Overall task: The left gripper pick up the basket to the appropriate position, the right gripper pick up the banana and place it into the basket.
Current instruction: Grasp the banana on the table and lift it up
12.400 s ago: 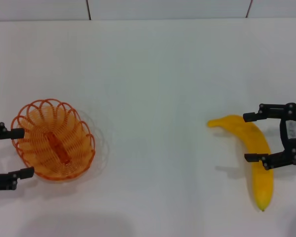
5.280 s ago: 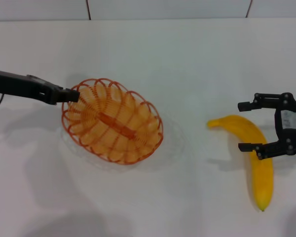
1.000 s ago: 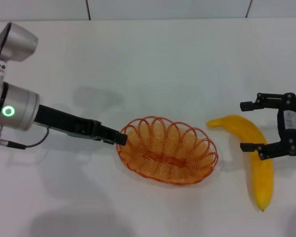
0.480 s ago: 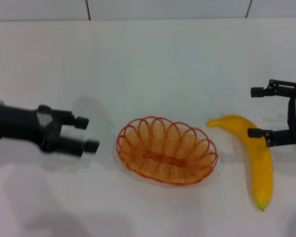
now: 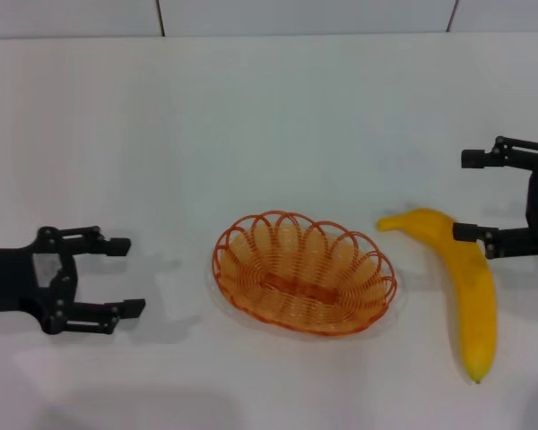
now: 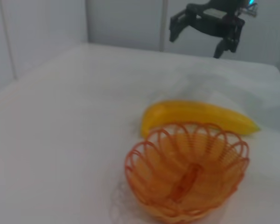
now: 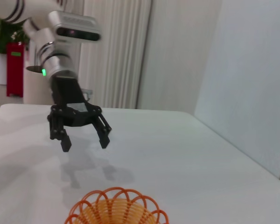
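The orange wire basket (image 5: pixel 305 285) stands empty on the white table, mid-front. It also shows in the left wrist view (image 6: pixel 189 178) and at the edge of the right wrist view (image 7: pixel 115 210). The yellow banana (image 5: pixel 462 282) lies to the basket's right, stem end toward it; the left wrist view (image 6: pixel 198 115) shows it behind the basket. My left gripper (image 5: pixel 125 276) is open and empty, well left of the basket; it also shows in the right wrist view (image 7: pixel 84 140). My right gripper (image 5: pixel 466 197) is open above the banana's upper part; it also shows in the left wrist view (image 6: pixel 196 42).
The white table (image 5: pixel 269 116) stretches back to a tiled wall. A red box and a plant (image 7: pixel 4 60) stand far off beyond the table in the right wrist view.
My left gripper let go of the basket and drew back to the left and toward the front. My right gripper rose slightly away from the banana. The basket stays where it was set.
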Tool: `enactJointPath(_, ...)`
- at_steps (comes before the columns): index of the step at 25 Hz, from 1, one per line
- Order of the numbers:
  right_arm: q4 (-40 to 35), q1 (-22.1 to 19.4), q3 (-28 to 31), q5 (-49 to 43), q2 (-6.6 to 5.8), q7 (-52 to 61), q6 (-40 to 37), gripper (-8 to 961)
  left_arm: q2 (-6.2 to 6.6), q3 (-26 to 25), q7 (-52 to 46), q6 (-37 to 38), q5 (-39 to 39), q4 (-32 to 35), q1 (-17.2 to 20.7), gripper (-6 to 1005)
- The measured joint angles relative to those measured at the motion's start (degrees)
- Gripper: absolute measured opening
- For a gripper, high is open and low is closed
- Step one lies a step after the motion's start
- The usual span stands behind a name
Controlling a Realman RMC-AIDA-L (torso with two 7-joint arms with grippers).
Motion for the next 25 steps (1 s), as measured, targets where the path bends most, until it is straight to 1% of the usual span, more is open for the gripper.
enactJointPath(3, 0.00, -0.61, 0.55, 0.00, -0.04, 0.13, -0.01, 777, 0.00, -2.82, 3.06, 0.00, -0.29, -1.24, 0.80, 841)
enactJointPath(7, -0.13, -1.33, 0.95, 0.05, -0.05, 0.41, -0.03, 776, 0.00, -4.86, 4.66, 0.00, -0.34, -2.22, 1.15, 841)
enactJointPath(11, -2.20, -1.92, 1.20, 0.07, 0.13, 0.88, -0.93, 775, 0.00, -7.96, 5.88, 0.01, -0.39, -2.91, 1.13, 841)
enactJointPath(13, -5.60, -2.00, 1.21, 0.07, 0.29, 2.57, -2.90, 774, 0.00, -9.00, 6.08, 0.03, -0.41, -3.02, 1.14, 841)
enactJointPath(15, -11.75, -1.97, 1.22, 0.05, 0.85, 6.36, -5.41, 774, 0.00, -9.22, 6.16, 0.02, -0.42, -3.02, 1.16, 841)
enactJointPath(17, -18.79, -1.71, 0.84, -0.32, 1.80, 12.72, -6.04, 773, -0.07, -9.45, 6.35, -0.25, -0.78, -3.27, 1.12, 841)
enactJointPath(20, -27.39, -1.12, -1.43, -2.59, 2.58, 23.86, -4.89, 772, -0.14, -9.46, 7.27, -1.12, -1.33, -5.06, 0.25, 841)
enactJointPath(22, -30.54, -0.81, -4.52, -5.34, 2.74, 30.61, -3.66, 772, -0.11, -9.47, 8.09, -1.37, -1.49, -6.17, -0.45, 841)
enactJointPath(25, -31.37, 0.54, -8.77, -9.88, 2.89, 37.95, -0.55, 771, -0.10, -9.49, 8.64, -1.43, -1.79, -6.66, -1.04, 841)
